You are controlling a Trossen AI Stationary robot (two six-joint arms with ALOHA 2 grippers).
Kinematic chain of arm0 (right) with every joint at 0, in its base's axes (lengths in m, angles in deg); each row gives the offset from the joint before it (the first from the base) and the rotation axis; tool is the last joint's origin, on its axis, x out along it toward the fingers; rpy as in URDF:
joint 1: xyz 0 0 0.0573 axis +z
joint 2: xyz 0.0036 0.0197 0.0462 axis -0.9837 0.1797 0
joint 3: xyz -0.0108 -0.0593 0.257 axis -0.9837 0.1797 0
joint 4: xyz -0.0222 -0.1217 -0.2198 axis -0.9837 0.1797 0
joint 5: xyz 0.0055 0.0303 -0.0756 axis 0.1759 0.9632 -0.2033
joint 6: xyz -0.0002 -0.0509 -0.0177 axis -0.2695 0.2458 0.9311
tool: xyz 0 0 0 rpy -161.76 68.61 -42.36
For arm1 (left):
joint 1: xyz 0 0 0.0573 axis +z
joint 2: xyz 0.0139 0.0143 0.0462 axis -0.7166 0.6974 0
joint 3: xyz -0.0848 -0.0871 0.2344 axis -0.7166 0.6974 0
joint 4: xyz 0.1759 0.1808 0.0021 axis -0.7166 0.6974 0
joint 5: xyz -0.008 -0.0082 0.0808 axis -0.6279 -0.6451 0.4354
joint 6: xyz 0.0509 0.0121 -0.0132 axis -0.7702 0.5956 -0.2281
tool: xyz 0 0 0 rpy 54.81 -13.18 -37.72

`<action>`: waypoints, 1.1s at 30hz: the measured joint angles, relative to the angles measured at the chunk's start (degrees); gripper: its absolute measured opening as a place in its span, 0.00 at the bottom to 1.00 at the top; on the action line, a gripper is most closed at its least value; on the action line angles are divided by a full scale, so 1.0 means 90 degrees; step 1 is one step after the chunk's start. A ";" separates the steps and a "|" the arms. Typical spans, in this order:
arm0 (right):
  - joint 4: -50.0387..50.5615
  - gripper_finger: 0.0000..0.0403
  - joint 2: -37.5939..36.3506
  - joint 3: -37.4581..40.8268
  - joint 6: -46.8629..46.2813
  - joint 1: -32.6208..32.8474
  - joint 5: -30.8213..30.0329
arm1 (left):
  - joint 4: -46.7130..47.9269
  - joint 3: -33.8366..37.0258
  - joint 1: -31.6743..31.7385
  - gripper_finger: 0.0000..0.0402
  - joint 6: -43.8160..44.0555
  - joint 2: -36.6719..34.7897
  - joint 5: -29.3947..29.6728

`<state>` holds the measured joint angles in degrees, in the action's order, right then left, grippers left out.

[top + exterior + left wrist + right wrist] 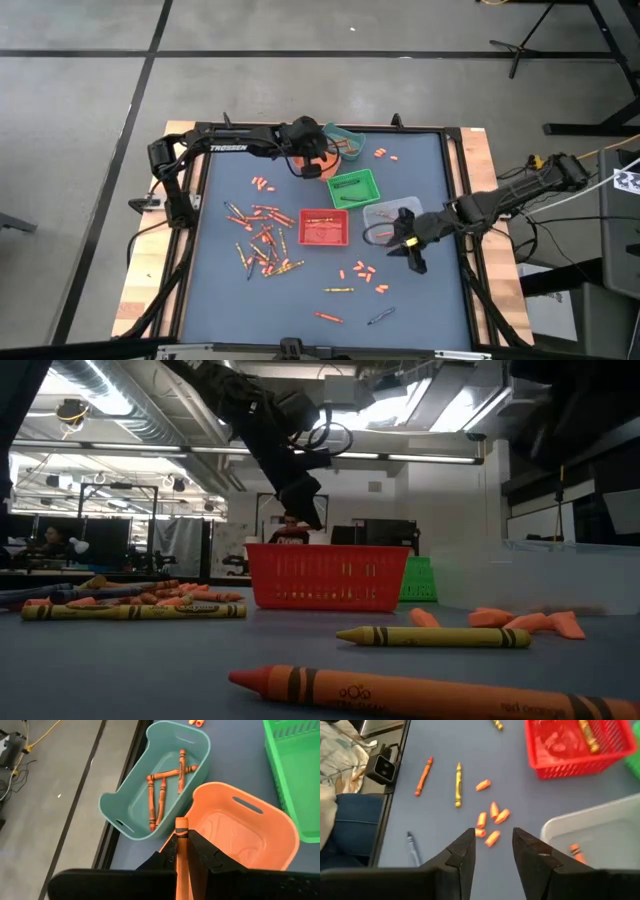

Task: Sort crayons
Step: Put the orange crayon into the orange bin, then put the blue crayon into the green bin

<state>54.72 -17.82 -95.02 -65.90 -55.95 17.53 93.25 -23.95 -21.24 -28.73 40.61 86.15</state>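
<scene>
Just below the left hand (182,851) sits the orange bin (235,827), with the teal bin (127,805) beside it; the hand is clamped on an orange crayon (181,832) right over their shared rims. Released here, it could tip into the wrong bin or bounce onto the bench (420,300). The right hand (492,842) moves empty, fingers apart, above loose orange stubs (492,815).

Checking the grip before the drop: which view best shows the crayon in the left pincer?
The left wrist view: the orange crayon sits clamped in the left pincer beside the orange bin. The high and low views show only the arm; the right wrist view misses it.
</scene>
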 joint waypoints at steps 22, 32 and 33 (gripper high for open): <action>-0.1659 0.32 0.1946 0.0000 -0.1197 0.2134 -0.0116 | 0.0002 0.0000 -0.0007 0.13 0.0017 0.0002 -0.0386; -0.2400 0.32 0.2795 -0.0002 -0.1191 0.2451 -0.0119 | 0.0002 -0.0005 -0.0007 0.14 0.0050 0.0002 -0.0386; -0.2442 0.32 0.2884 -0.0004 -0.1190 0.2493 -0.0118 | 0.0002 -0.0005 -0.0007 0.14 0.0053 0.0002 -0.0386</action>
<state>32.75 8.14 -95.05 -76.61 -33.51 16.47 93.27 -24.00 -21.31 -28.25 40.63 82.68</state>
